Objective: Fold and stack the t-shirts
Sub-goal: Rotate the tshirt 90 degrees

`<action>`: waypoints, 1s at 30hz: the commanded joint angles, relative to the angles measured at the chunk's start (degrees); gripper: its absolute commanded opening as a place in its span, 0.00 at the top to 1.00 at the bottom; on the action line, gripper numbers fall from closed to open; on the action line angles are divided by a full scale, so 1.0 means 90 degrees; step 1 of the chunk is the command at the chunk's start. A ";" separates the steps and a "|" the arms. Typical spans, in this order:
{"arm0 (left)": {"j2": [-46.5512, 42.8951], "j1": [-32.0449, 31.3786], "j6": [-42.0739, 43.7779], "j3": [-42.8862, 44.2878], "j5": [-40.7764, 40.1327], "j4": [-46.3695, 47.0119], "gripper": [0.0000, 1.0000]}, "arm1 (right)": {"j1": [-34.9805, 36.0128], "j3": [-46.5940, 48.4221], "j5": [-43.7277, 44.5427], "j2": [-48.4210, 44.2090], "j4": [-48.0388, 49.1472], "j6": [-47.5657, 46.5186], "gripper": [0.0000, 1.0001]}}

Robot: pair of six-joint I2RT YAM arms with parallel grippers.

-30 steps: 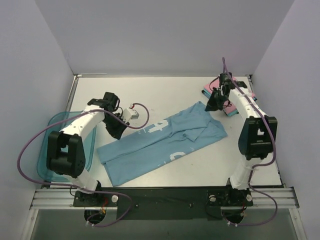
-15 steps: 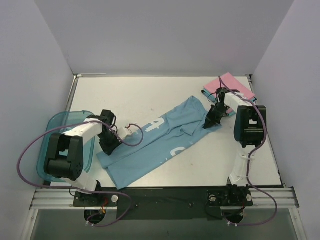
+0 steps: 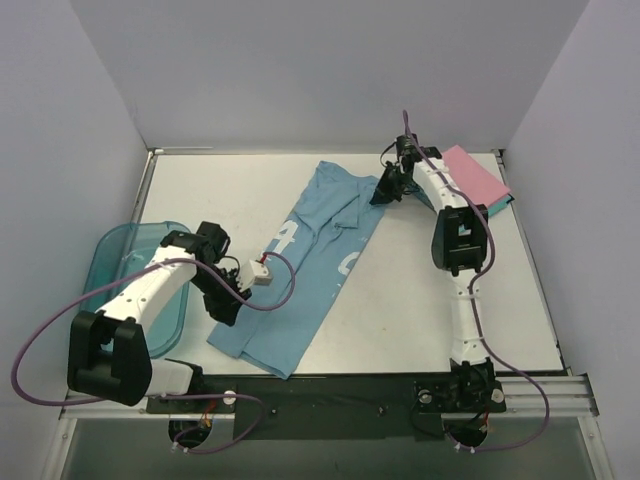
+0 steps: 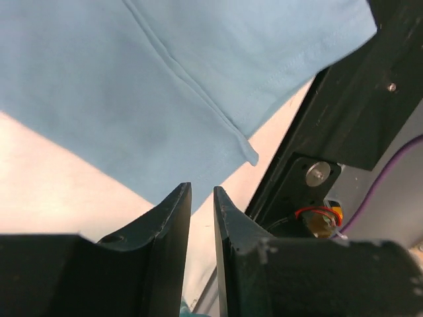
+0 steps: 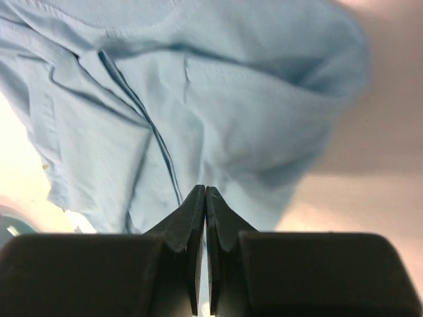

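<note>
looking down from the top external view, a light blue t-shirt [image 3: 312, 270] with white lettering lies partly folded on the table [image 3: 420, 300], stretched in a long diagonal strip from the near left toward the far middle. the left gripper [image 3: 228, 305] sits at the strip's near left edge, just beside the teal plastic bin [image 3: 110, 255] that stands at the table's left side. the right gripper [image 3: 383, 192] is at the strip's far right corner, its arm reaching out long. a folded pink tee [image 3: 478, 175] rests in the far right corner, apart from the blue cloth, with a sliver of a teal tee [image 3: 498, 206] showing beneath its near edge. in the left wrist view, the left gripper [image 4: 201, 191] has its jaws drawn narrow, a thin slit between them; the shirt's [image 4: 165, 66] edge tapers down to the tips, a hemmed corner lies off to the right near the black frame [image 4: 357, 99], and i cannot tell whether cloth is pinched in the slit. in the right wrist view, the right gripper [image 5: 205, 191] has its jaws pressed together on the rumpled blue cloth [image 5: 231, 99], whose folds and seam run toward the tips.
</note>
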 commanded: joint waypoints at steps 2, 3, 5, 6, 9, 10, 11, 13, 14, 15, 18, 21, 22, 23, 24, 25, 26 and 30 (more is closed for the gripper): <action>-0.0042 0.0212 -0.0304 0.0637 0.0351 0.0128 0.69 | -0.0166 -0.1366 0.1065 -0.1798 0.0150 -0.0453 1.00; 0.0007 0.0241 -0.0412 0.0579 0.0108 0.0374 0.69 | -0.0205 -0.1632 0.1223 -0.2138 0.0208 -0.0308 1.00; 0.0163 0.0310 -0.0851 0.0413 -0.0389 0.1406 0.70 | -0.0273 -0.2463 0.1450 -0.2434 0.0441 0.0072 1.00; 0.0290 0.0377 -0.1104 0.0287 -0.0528 0.1672 0.70 | -0.0303 -0.2842 0.1256 -0.2444 0.0520 0.0171 1.00; 0.0554 0.0388 -0.1165 0.0052 -0.1113 0.2298 0.71 | -0.0391 -0.3051 0.0514 -0.2065 0.0861 0.0658 1.00; 0.0613 0.0407 -0.1136 -0.0036 -0.1183 0.2348 0.71 | -0.0410 -0.3128 -0.0029 -0.1812 0.1018 0.0796 1.00; 0.0633 0.0407 -0.1088 -0.0114 -0.1203 0.2368 0.71 | -0.0430 -0.3158 -0.0257 -0.1684 0.1406 0.1165 1.00; 0.0584 0.0407 -0.0961 -0.0416 -0.1106 0.2330 0.71 | -0.0362 -0.3071 -0.0601 -0.1429 0.1779 0.1470 1.00; 0.0536 0.0398 -0.0931 -0.0495 -0.1047 0.2310 0.71 | -0.0294 -0.2800 -0.0533 -0.1255 0.1791 0.1539 1.00; 0.0516 0.0388 -0.0912 -0.0660 -0.0911 0.2271 0.71 | -0.0274 -0.2652 -0.0513 -0.1156 0.1762 0.1694 1.00; 0.0477 0.0291 -0.0911 -0.0925 -0.0511 0.2144 0.71 | -0.0313 -0.1630 -0.0600 -0.0320 0.1567 0.2095 1.00; 0.0506 -0.0021 -0.1067 -0.0955 0.0124 0.2269 0.71 | -0.0352 -0.0419 -0.1078 0.0493 0.1449 0.2651 1.00; 0.0506 -0.0419 -0.1193 -0.0926 0.0038 0.2416 0.71 | -0.0323 -0.0163 -0.1080 0.0766 0.1517 0.2749 1.00; 0.0602 -0.0819 -0.1359 -0.0810 0.0037 0.2601 0.71 | -0.0313 0.0188 -0.1012 0.0875 0.1614 0.2895 1.00; 0.0671 -0.0987 -0.1399 -0.0750 0.0115 0.2632 0.71 | -0.0284 0.0278 -0.0992 0.1031 0.1963 0.3003 1.00; 0.0856 -0.1376 -0.1448 -0.0585 0.0164 0.2632 0.71 | -0.0274 0.0366 -0.0905 0.1081 0.2208 0.3227 1.00; 0.0964 -0.1554 -0.1477 -0.0526 0.0203 0.2651 0.71 | -0.0264 0.0367 -0.0875 0.1139 0.2684 0.3461 1.00; 0.1413 -0.2716 -0.1897 -0.0204 0.0194 0.2896 0.70 | -0.0274 0.0756 -0.0592 0.1276 0.3324 0.3503 1.00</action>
